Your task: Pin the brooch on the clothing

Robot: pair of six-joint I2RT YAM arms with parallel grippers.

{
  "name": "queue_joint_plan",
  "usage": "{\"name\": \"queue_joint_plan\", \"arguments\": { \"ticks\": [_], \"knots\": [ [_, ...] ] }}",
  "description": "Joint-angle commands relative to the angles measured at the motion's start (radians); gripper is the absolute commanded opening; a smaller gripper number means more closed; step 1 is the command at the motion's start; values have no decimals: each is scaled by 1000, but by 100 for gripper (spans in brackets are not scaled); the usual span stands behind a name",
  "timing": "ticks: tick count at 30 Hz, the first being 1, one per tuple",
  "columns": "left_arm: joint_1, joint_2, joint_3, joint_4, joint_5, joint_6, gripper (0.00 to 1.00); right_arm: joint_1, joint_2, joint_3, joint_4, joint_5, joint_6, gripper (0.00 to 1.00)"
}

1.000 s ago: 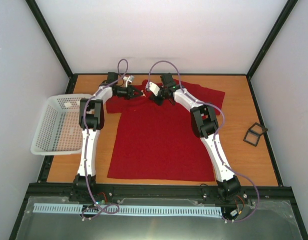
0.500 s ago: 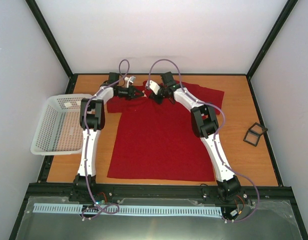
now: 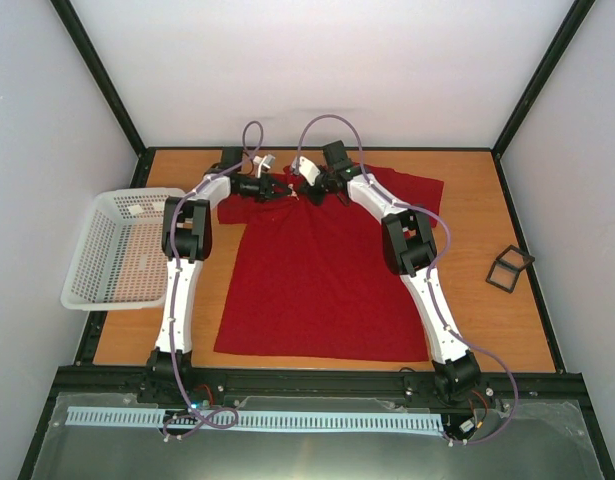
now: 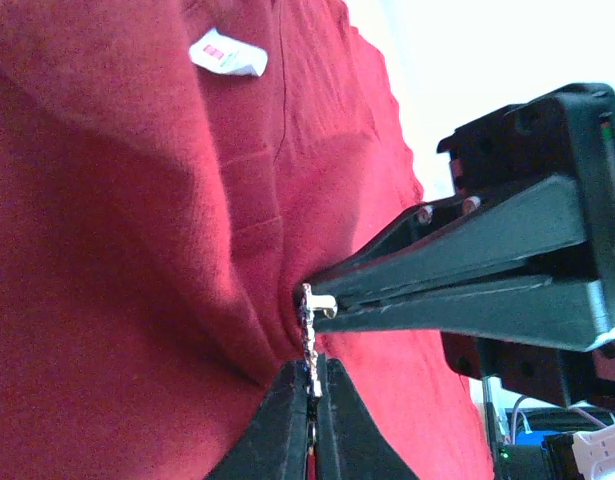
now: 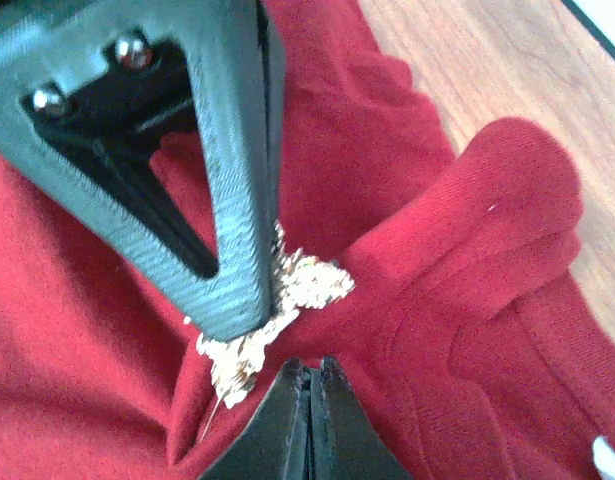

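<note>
Your left gripper (image 4: 311,385) is clamped tight on the gold brooch (image 5: 297,285) at the collar of the red T-shirt (image 3: 317,280), which lies spread between the arms. Your right gripper (image 5: 309,375) is closed too, tips at the brooch. Whether it pinches clasp or cloth is unclear.

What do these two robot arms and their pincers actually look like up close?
The left arm and right arm are slim white tubes linked by chunky black joints. A greyish-purple cable loops along each. The left gripper and right gripper are black, each with two flat fingers tapering to a narrow wedge; silver screws show on the left one.
</note>
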Motion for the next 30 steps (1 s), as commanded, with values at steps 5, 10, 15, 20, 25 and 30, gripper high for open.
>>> {"name": "queue_joint_plan", "arguments": {
  "ticks": [5, 10, 15, 20, 25, 30],
  "knots": [
    [-31, 0, -38, -6, 33, 22, 1, -7, 21, 50, 71, 17, 23, 2],
    [-34, -9, -37, 10, 52, 7, 1, -7, 17, 48, 49, 25, 13, 3],
    [-19, -28, -41, 56, 51, -41, 1, -24, -33, 25, 13, 62, 91, 5],
    [5, -15, -36, 65, 57, -67, 1, -38, -135, -76, -13, 102, 100, 25],
    [23, -7, -30, 79, 76, -104, 1, -39, -216, -257, 31, 75, 36, 42],
    [28, -2, -24, 84, 103, -120, 1, -40, -247, -307, 36, 24, -27, 54]
  ]
}}
